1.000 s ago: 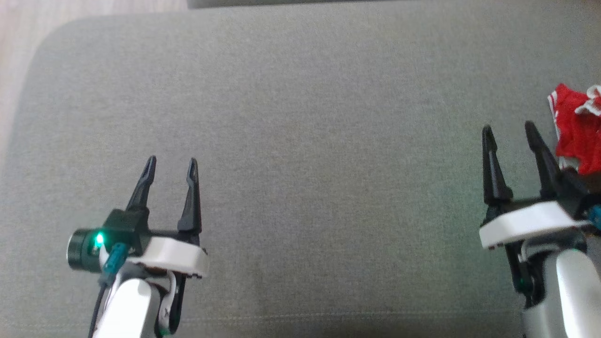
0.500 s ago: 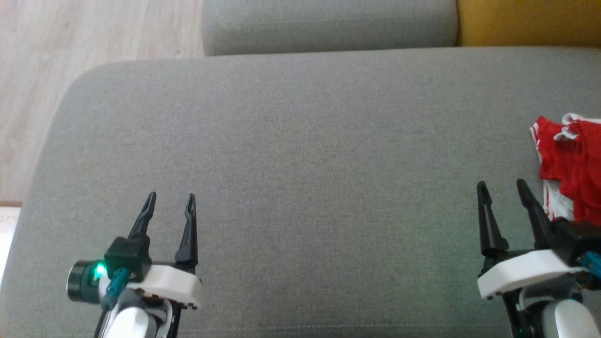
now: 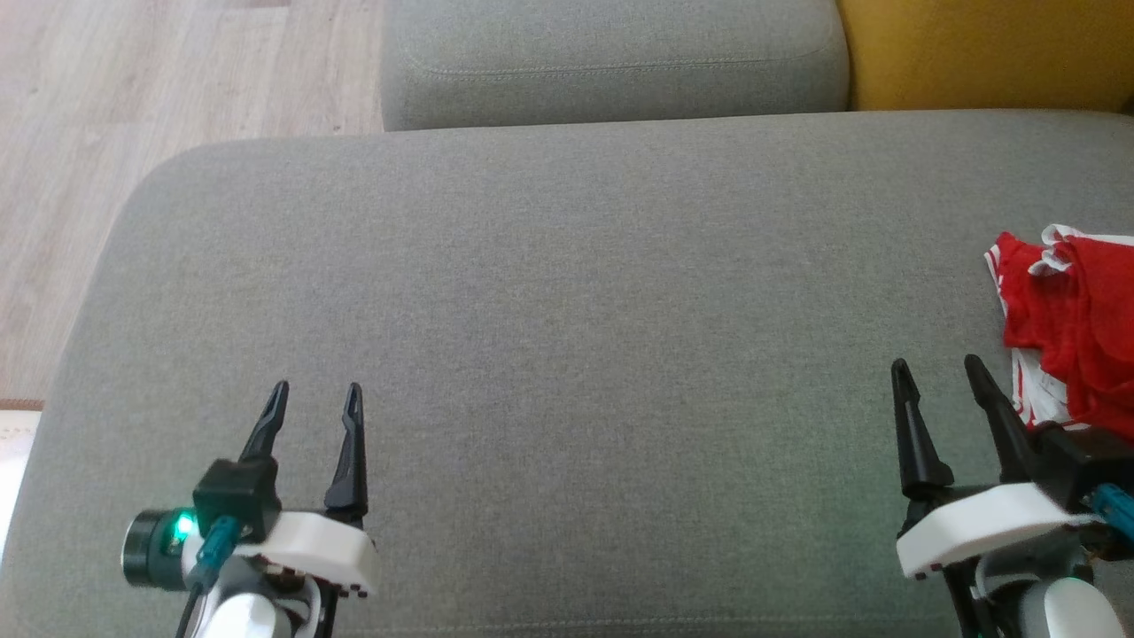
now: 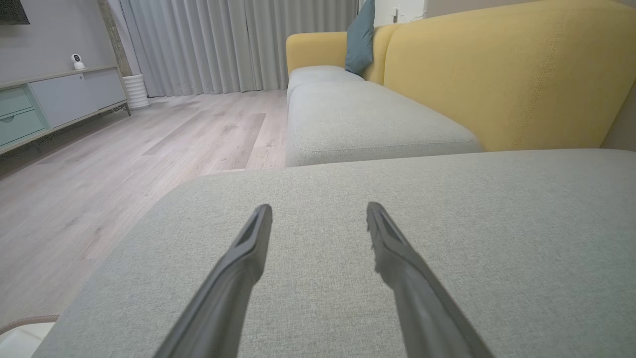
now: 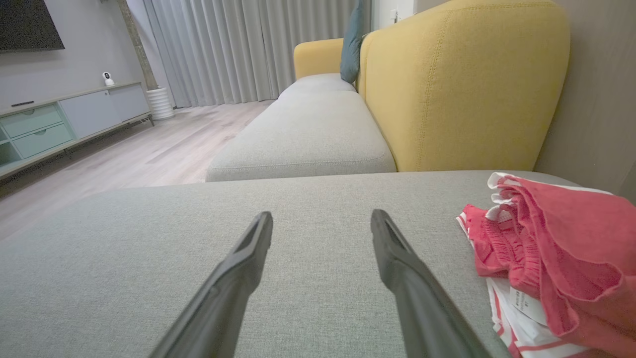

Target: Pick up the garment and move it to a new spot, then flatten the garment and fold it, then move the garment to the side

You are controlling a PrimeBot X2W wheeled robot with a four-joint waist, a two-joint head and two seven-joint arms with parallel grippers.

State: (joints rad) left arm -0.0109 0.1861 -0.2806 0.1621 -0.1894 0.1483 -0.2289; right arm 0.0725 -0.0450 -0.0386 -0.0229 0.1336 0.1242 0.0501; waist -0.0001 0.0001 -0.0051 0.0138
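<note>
On the grey fabric cushion (image 3: 567,354), right edge, the crumpled red-and-white garment (image 3: 1067,337) lay unlifted; left gripper (image 3: 316,394) and right gripper (image 3: 935,365) gaped empty; all steps outstanding.

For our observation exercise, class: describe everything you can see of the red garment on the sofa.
The garment is red with white trim and red-and-white striped parts. It looks like soft, thin cloth with a gathered band. A white label shows underneath. It lies crumpled in a loose heap, not flattened, on the grey cushion at the robot's far right, partly cut off by the picture's edge. The open right gripper sits beside it, not touching.
</note>
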